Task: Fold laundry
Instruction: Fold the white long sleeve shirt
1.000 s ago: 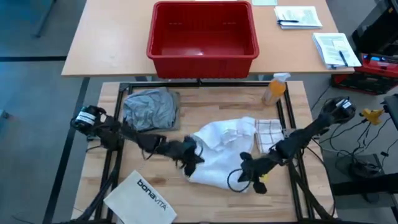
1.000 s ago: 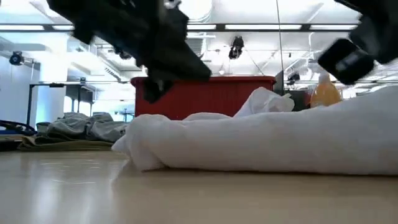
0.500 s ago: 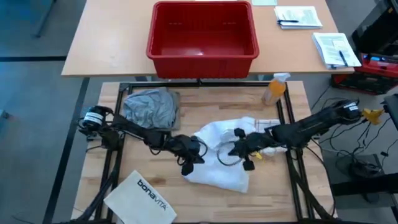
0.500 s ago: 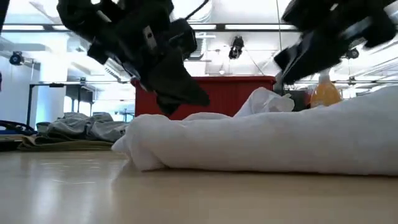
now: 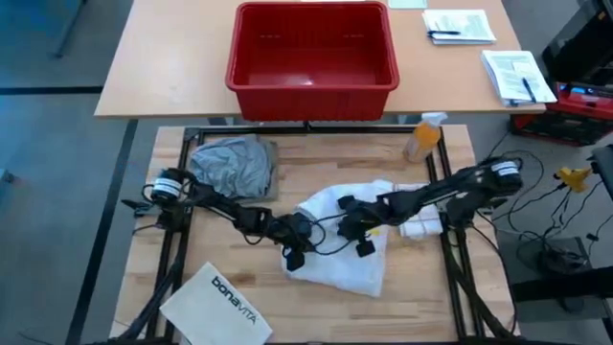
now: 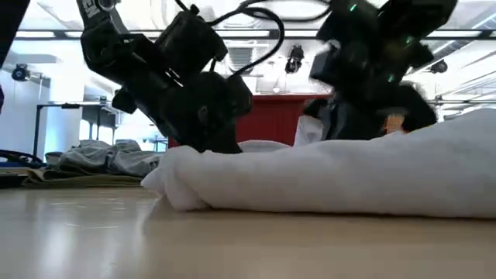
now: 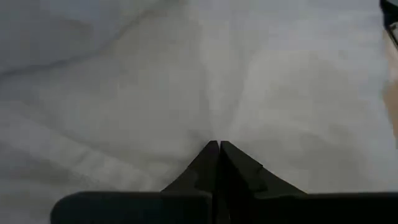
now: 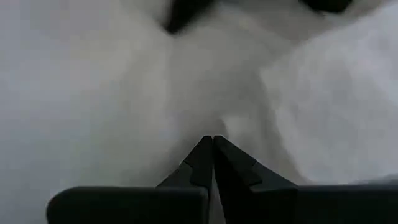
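You are pinching the white shirt, bunched mid-worktop, with both arms: the left gripper is closing tight on its left edge and the right gripper on cloth near its middle, each with jaws narrowed onto fabric, probably to draw one layer across for a fold. The grey T-shirt is waiting on the far-left wooden worktop, while the red bin is sitting on the table beyond.
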`<control>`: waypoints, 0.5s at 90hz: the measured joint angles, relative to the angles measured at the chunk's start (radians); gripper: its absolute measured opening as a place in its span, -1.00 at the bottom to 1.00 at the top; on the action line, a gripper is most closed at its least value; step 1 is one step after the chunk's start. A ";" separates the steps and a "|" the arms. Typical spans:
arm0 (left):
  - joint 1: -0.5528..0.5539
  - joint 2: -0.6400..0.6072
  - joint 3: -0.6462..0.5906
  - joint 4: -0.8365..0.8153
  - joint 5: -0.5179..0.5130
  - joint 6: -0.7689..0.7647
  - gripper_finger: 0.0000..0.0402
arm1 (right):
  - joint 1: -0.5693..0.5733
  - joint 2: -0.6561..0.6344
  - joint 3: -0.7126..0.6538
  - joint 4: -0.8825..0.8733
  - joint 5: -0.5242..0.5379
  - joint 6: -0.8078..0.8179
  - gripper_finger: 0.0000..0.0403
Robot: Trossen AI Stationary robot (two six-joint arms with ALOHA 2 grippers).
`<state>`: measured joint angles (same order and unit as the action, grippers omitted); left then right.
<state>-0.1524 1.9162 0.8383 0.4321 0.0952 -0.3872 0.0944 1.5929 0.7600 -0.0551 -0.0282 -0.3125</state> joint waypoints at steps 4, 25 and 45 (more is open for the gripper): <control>-0.001 0.002 0.000 0.002 0.000 -0.010 -1.00 | -0.005 0.026 0.015 0.001 0.043 -0.002 -1.00; -0.004 0.006 0.000 0.005 0.000 -0.014 -1.00 | -0.093 0.038 0.101 -0.018 0.120 0.017 -1.00; -0.004 0.006 0.000 0.005 0.000 -0.007 -1.00 | -0.276 -0.033 0.137 -0.042 0.316 0.099 -1.00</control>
<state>-0.1562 1.9221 0.8387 0.4372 0.0952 -0.3944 -0.1815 1.5597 0.8974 -0.0972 0.2877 -0.2134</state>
